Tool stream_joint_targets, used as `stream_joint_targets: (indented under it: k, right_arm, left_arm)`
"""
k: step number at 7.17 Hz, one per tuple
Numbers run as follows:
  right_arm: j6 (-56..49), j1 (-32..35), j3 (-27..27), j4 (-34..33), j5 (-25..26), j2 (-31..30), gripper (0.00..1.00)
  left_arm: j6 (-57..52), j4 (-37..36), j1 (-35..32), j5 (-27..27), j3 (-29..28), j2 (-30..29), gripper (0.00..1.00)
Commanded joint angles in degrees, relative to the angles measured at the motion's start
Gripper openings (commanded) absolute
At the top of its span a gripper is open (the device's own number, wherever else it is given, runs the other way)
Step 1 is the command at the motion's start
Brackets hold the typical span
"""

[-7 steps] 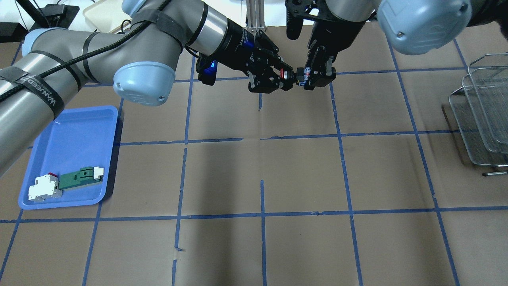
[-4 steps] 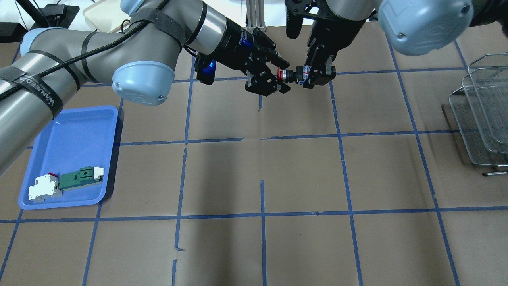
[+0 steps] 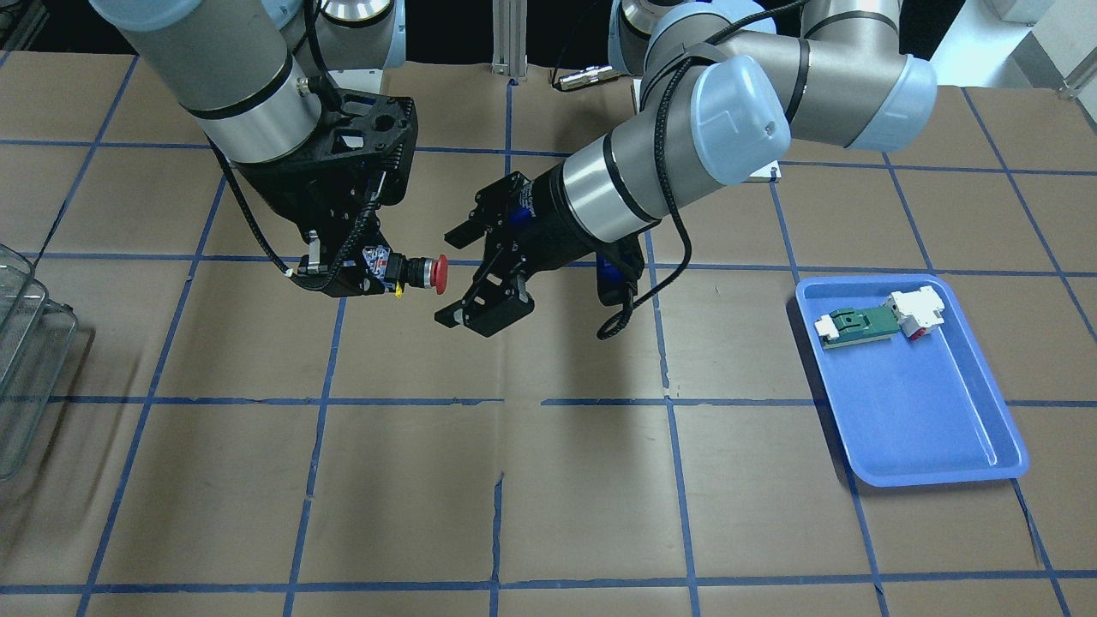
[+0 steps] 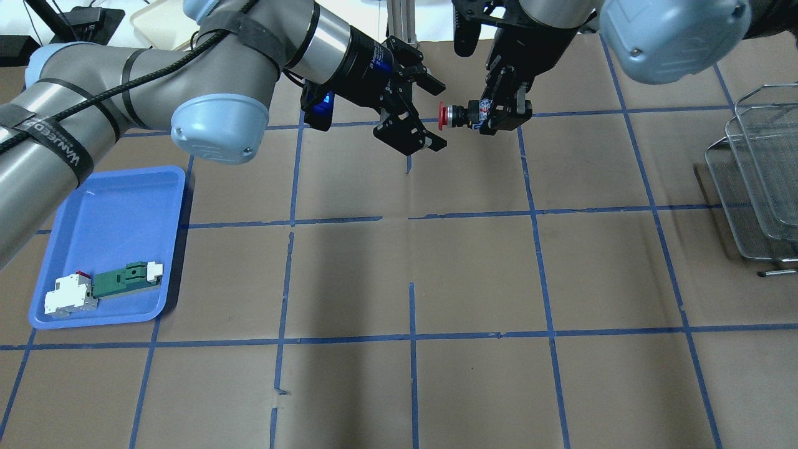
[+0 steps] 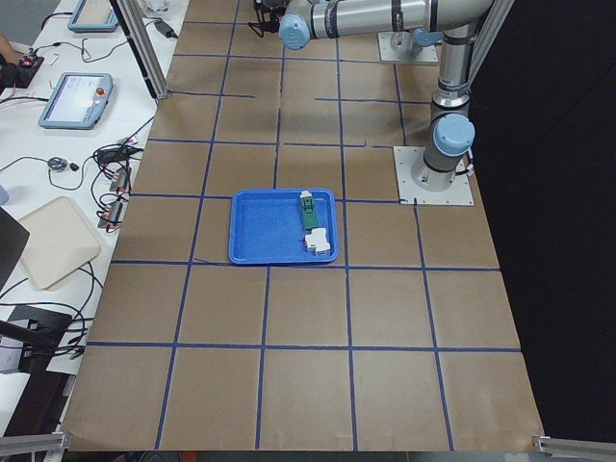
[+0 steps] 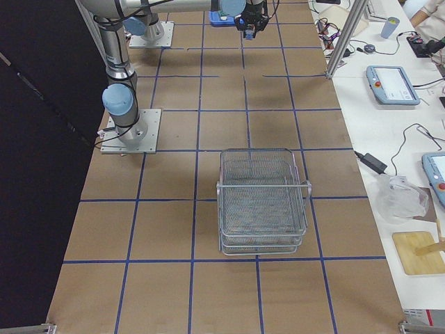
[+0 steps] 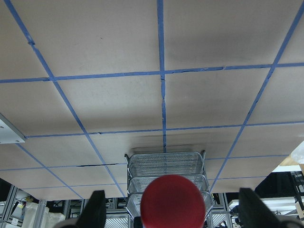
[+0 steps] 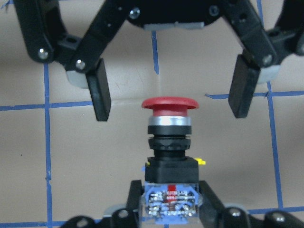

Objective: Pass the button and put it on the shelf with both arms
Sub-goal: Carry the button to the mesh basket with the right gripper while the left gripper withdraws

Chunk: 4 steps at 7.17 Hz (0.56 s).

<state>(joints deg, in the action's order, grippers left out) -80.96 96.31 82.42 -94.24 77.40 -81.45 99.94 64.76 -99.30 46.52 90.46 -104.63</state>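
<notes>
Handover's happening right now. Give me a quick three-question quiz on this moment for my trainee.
1. True or false: the left gripper is shut on the button.
2. The right gripper clamps the button's: A) red cap, B) blue-and-white block, C) black collar?
3. How many parts lie in the blue tray?
Key: 1 false, its jaws stand open, clear of the cap. 2 B. 3 two.

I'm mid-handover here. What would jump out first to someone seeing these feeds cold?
The red-capped button, held in mid-air over the table, clamped by its rear block in the right gripper. The left gripper gapes open either side of its cap, not touching.
</notes>
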Motion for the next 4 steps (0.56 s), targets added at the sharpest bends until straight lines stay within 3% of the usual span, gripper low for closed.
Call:
stream_joint_targets:
  k: [1,4]
  right_arm:
    - [-1.1,-2.5,-0.2,0.0,0.8,-1.0,0.00]
    - [-10.2,-15.9,-0.1,4.8,1.0,-2.6,0.00]
  left_arm:
    - [-15.5,1.1,8.0,6.8,0.1,0.0,0.98]
    - [-44.8,15.0,15.4,22.1,-0.6,2.7,0.99]
